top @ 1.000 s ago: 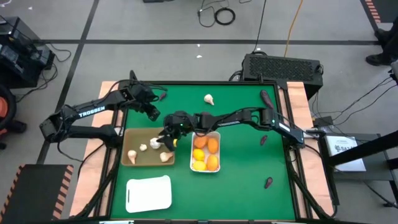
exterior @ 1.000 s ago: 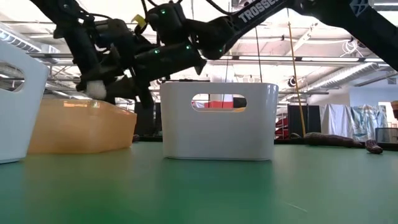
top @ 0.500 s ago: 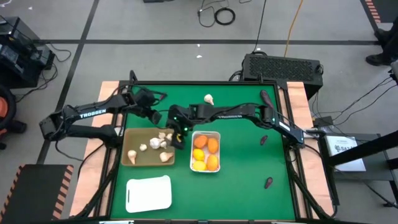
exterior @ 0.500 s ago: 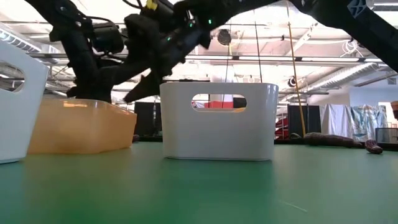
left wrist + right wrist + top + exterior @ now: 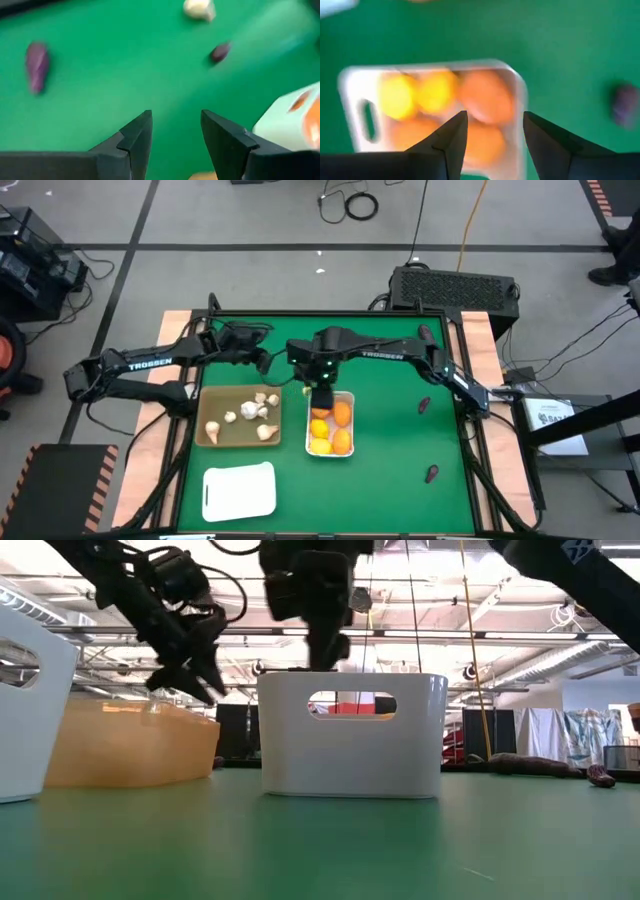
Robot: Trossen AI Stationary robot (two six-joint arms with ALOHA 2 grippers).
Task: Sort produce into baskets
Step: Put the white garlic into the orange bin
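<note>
The right gripper [image 5: 322,390] is hanging over the far rim of the white rounded plastic basket of orange and yellow citrus fruits [image 5: 331,423], its 2 dark fingers [image 5: 451,142] standing apart with nothing between them. Just beside it, the left gripper [image 5: 262,363] is hovering over bare green table beyond the tan square basket [image 5: 238,418], its jaws also parted and carrying nothing.

That tan basket is holding about 6 whitish garlic-like bulbs [image 5: 263,432]. A 2nd white basket [image 5: 239,491] is sitting empty at the near edge of the green felt table [image 5: 390,470]. 1 more garlic bulb [image 5: 335,338] is lying loose near the far edge, and 3 dark purple elongated vegetables are waiting on the right side: 1 by the far right corner [image 5: 427,336], 1 at mid-table [image 5: 423,405] and 1 toward the near edge [image 5: 431,474].

The likely trouble from here is crowding. Both arms are working close together near the table's middle, and a reach by either toward the loose bulb could bring them into contact. The purple vegetables look slim and low, so a careless pinch may skid off them.
</note>
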